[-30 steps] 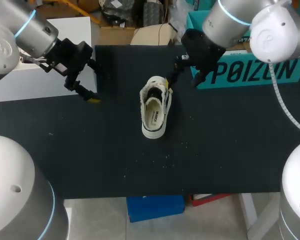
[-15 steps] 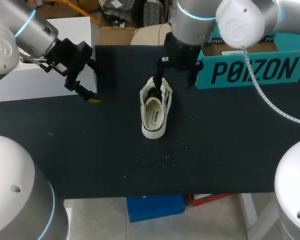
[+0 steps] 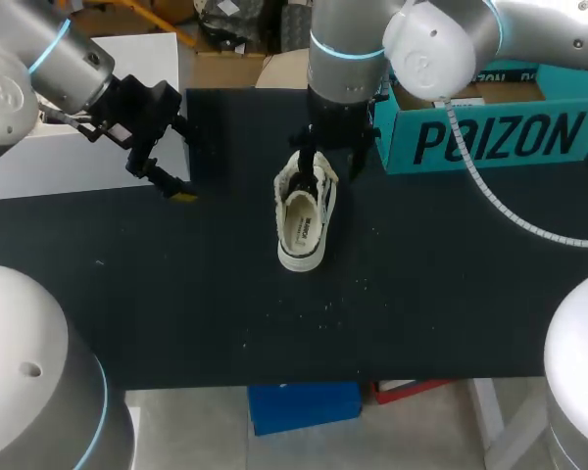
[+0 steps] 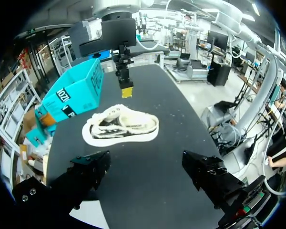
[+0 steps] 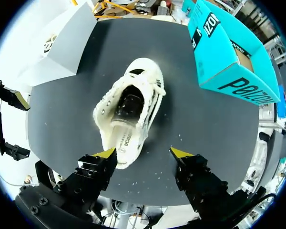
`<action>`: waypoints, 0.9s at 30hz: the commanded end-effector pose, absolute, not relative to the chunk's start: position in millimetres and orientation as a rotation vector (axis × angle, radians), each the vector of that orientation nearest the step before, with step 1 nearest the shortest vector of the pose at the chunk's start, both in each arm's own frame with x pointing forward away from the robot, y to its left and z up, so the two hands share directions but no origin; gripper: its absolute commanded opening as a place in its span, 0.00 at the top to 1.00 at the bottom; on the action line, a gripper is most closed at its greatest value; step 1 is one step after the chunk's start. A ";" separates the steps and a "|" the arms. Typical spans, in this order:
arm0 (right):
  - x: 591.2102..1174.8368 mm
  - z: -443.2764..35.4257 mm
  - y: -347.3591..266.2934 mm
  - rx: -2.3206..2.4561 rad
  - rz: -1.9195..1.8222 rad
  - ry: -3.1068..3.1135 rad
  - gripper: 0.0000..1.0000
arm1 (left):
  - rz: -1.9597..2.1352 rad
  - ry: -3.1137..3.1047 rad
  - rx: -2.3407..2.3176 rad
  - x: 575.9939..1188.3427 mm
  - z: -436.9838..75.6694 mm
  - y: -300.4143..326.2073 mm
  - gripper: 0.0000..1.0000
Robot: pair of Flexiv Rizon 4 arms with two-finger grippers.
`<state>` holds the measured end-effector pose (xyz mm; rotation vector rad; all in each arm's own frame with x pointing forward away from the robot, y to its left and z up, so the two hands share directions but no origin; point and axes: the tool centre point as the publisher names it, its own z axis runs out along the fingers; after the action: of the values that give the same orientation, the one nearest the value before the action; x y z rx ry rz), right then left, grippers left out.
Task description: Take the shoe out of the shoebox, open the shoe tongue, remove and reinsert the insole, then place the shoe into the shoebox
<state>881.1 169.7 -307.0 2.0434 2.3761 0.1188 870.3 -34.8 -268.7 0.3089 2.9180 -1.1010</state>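
Seeing right gripper (image 5: pixel 143 153) aimed straight down over white low-top canvas sneaker (image 3: pixel 304 220), spread wide, holding nothing. Left gripper (image 3: pixel 181 162) parked at sneaker's 10 o'clock, likewise wide.

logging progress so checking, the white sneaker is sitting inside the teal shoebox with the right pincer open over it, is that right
Not quite. The white low-top sneaker is not inside the teal cardboard shoebox; it sits on the black table beside the box, apart from it, as the head view shows. The right pincer is indeed open over it.
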 end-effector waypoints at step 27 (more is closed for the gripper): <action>919.7 -362.5 171.4 2.098 -0.001 2.300 0.52 | -1.097 2.915 0.306 869.4 -269.8 -35.3 0.00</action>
<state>917.6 167.5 -353.9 2.0948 2.3000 -0.0011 870.3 -34.8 -268.7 0.3088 2.9179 -1.1011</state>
